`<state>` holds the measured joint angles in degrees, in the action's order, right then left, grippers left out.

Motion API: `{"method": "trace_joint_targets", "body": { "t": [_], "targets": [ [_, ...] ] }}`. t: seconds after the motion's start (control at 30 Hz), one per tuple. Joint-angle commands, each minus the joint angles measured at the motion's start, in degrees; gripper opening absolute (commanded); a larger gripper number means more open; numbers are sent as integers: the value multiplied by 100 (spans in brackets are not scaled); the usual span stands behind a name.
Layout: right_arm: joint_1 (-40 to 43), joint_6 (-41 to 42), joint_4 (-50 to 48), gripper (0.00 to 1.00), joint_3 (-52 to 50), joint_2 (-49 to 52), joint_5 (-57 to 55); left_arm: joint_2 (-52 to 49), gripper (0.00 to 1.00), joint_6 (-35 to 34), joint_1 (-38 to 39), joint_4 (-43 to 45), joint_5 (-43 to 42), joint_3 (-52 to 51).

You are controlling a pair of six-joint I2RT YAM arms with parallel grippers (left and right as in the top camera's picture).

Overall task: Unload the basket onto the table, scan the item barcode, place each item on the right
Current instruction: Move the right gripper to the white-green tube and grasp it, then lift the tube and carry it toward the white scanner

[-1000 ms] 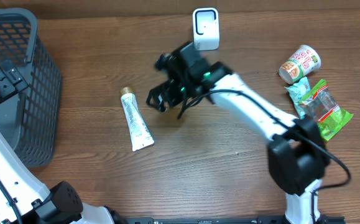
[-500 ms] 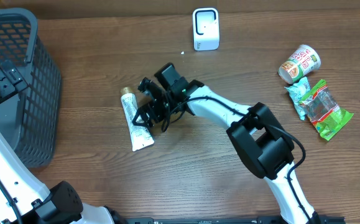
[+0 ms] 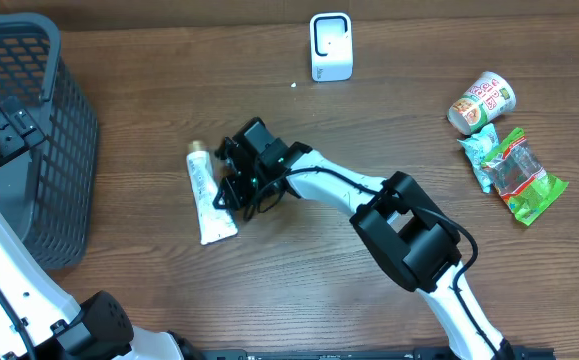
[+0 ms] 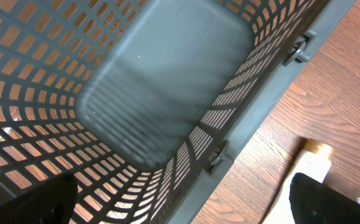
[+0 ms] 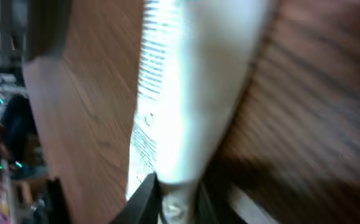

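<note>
The item, a white tube (image 3: 202, 192) with a gold cap, lies on the wooden table left of centre. My right gripper (image 3: 229, 193) is down at the tube's right side. In the blurred right wrist view the tube (image 5: 198, 87) runs up the frame, and the right gripper (image 5: 175, 198) is shut on its lower end, a dark finger pressed to each side. The white barcode scanner (image 3: 330, 45) stands at the back centre. My left gripper (image 4: 183, 202) hangs open over the basket (image 4: 167, 81), holding nothing. The tube's cap end (image 4: 311, 163) shows at the lower right of the left wrist view.
A dark mesh basket (image 3: 64, 150) fills the left end of the table. A cup noodle (image 3: 482, 102) and green snack packets (image 3: 514, 172) lie at the right. The right arm stretches across the middle of the table.
The right arm swung from near the scanner down and left to the tube, and its jaws closed on it. The tube shifted slightly left. The left arm stayed still.
</note>
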<state>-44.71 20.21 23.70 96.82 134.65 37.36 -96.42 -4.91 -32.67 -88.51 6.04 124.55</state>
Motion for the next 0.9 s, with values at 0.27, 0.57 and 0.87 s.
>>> {"method": "trace_joint_targets", "body": {
  "t": [0.27,0.57,0.87],
  "targets": [
    [1211,9,1534,4,-20,-321,487,52,100,0,15,9,-9,90],
    [1484,-459,2697,55,-22,-726,-280,52,100,0,15,7,-11,90],
    [1272,-140,1696,75,-101,-555,-258,52,100,0,15,7,-11,90]
  ]
}}
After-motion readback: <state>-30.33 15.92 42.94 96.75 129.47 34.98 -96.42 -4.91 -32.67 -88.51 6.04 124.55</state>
